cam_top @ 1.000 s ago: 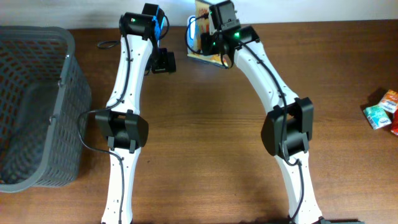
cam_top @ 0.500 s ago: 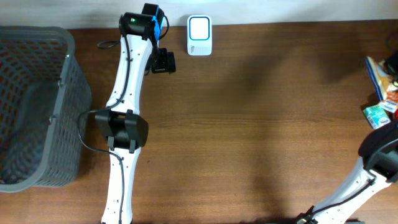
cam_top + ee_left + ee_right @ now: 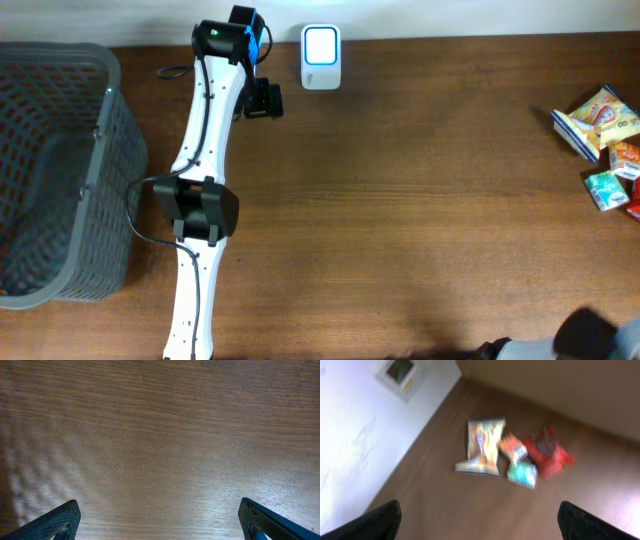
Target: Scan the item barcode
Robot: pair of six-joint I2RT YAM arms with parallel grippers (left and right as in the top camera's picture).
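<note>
The item, a yellow snack bag (image 3: 598,118), lies flat near the table's right edge. It also shows in the right wrist view as the yellow snack bag (image 3: 482,446), blurred. The white barcode scanner (image 3: 320,57) stands at the far edge with its screen lit. My right gripper (image 3: 480,520) is open and empty, well above and short of the bag. Overhead, only a dark blur of the right arm (image 3: 592,336) shows at the bottom right. My left gripper (image 3: 262,100) hangs left of the scanner. In its wrist view the left gripper (image 3: 160,517) is open over bare wood.
A grey mesh basket (image 3: 100,120) stands at the table's left edge. Beside the yellow bag lie an orange packet (image 3: 625,157), a teal packet (image 3: 603,188) and a red packet (image 3: 547,452). A white wall (image 3: 365,435) runs along the table's far side.
A second ago my right gripper held the yellow bag at the scanner. The arm swung right, the bag now lies beside the other packets, and the gripper has opened and drawn back.
</note>
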